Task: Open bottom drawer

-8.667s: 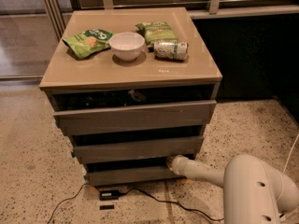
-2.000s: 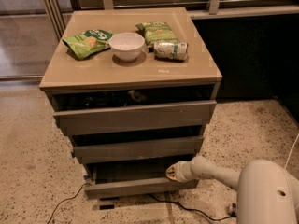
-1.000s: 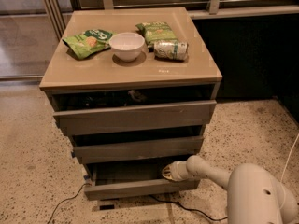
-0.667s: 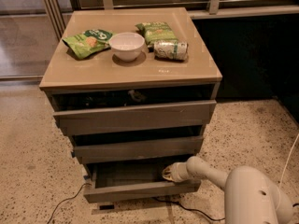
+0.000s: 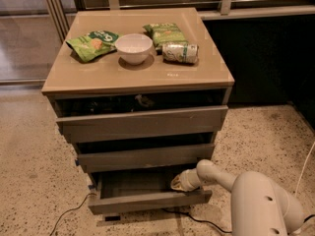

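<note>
The bottom drawer (image 5: pixel 147 201) is the lowest of three grey-brown slab fronts on the cabinet. It stands pulled out, and its shallow grey tray (image 5: pixel 133 182) shows behind the front. My gripper (image 5: pixel 178 183) is at the drawer's right end, just behind the front's top edge, at the end of my white arm (image 5: pixel 221 177) that comes in from the lower right. The fingers are in view at the top edge of the drawer front.
The middle drawer (image 5: pixel 145 156) and top drawer (image 5: pixel 142 123) stand slightly out above it. On the cabinet top lie two green snack bags (image 5: pixel 91 44), a white bowl (image 5: pixel 133 47) and a can (image 5: pixel 180 52) on its side. A black cable (image 5: pixel 192 219) runs on the speckled floor in front.
The bottom drawer has slid further out toward the camera over the earlier frames, with my gripper staying at its right end and moving with it.
</note>
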You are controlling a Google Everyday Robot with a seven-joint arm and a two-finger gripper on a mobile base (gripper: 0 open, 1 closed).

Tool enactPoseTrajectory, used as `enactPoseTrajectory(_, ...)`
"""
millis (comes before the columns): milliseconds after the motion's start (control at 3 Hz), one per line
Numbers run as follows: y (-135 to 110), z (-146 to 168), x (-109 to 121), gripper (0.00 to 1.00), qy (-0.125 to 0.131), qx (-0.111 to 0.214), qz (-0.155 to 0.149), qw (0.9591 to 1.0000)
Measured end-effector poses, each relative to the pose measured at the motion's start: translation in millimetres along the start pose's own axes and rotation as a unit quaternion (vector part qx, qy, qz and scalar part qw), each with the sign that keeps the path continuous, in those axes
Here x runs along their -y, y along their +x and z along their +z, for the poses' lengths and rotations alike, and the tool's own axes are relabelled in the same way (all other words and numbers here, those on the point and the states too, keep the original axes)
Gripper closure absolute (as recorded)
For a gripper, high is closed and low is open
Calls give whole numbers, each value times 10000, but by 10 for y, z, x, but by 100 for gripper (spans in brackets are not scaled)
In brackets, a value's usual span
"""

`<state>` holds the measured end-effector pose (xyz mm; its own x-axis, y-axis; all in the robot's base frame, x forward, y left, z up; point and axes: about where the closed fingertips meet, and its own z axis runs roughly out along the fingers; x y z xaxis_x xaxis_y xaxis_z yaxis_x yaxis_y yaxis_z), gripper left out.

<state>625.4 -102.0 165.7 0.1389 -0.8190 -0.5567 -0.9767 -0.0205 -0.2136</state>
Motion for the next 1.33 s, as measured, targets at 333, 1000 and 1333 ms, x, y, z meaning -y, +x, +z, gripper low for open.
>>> enactPoseTrajectory(333, -53, -152, -183, 100, -331, 14, 137, 9994)
enactPoseTrajectory(1000, -75, -265, -461, 100, -892, 50, 329, 9955)
enactPoseTrajectory(1333, -71, -251, -577, 100, -1139, 72, 414, 9926)
